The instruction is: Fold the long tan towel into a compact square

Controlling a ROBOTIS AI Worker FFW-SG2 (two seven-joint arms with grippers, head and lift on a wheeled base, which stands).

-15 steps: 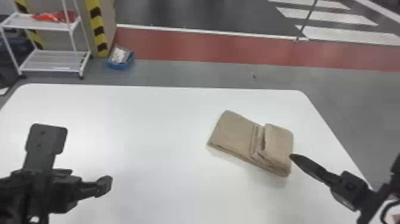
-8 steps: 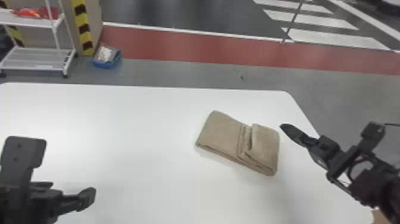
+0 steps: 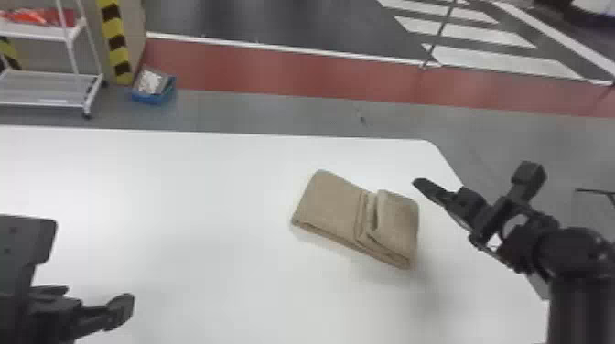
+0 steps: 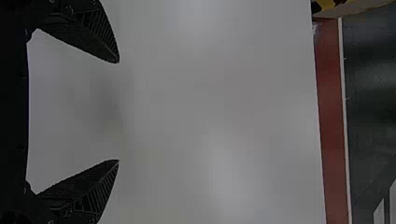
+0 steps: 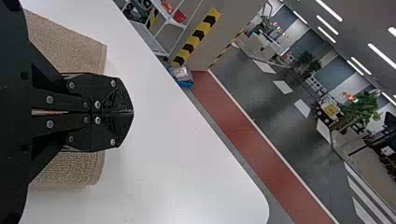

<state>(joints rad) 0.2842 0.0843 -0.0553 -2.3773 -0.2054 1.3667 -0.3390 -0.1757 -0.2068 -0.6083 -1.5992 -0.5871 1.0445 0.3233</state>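
Head view: tan towel [image 3: 330, 203] just left of right jaws.

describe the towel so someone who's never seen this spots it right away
Find the big white table. Toward its right side, just left of the black right gripper, lies the towel. It's tan folded cloth, flat at the left end with a raised flap at the right, unlike the hard black gripper.

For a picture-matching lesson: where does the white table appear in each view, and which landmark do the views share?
Head view: the white table spans the lower part, under the tan towel.
Left wrist view: left and middle.
Right wrist view: upper left down to bottom centre.
Shared landmark: the red floor strip, past the table's edge.
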